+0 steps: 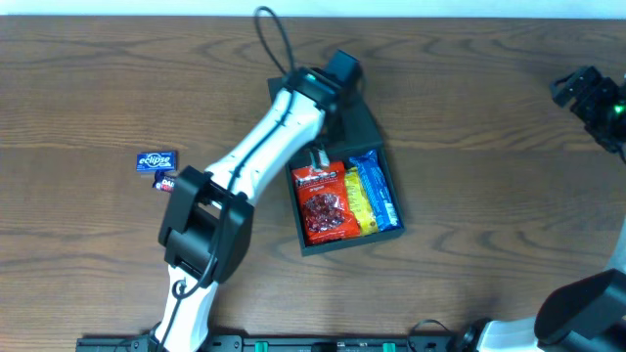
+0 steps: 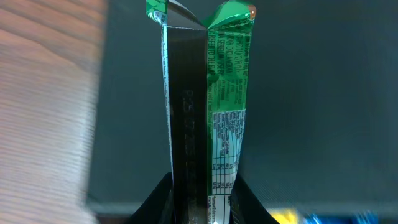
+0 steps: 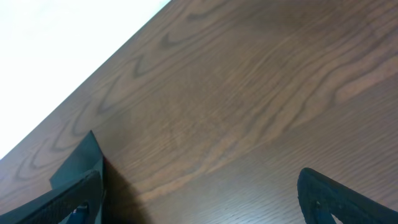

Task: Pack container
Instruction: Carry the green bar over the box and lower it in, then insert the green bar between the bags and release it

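The container (image 1: 349,242) is a dark box at the table's middle, its lid (image 1: 364,121) open at the far side. A red packet (image 1: 324,202), a yellow packet (image 1: 361,202) and a blue packet (image 1: 380,191) lie side by side inside. My left gripper (image 1: 319,153) is mostly hidden under its arm above the box's far part. In the left wrist view it (image 2: 202,208) is shut on a green packet (image 2: 227,106), held on edge over the dark box surface (image 2: 311,93). My right gripper (image 1: 587,96) is open and empty at the far right (image 3: 205,205).
A blue Eclipse gum pack (image 1: 156,159) and a small dark packet (image 1: 164,182) lie on the table at the left, next to my left arm. A dark corner (image 3: 79,163) shows at the left of the right wrist view. The table's far edge runs along the top.
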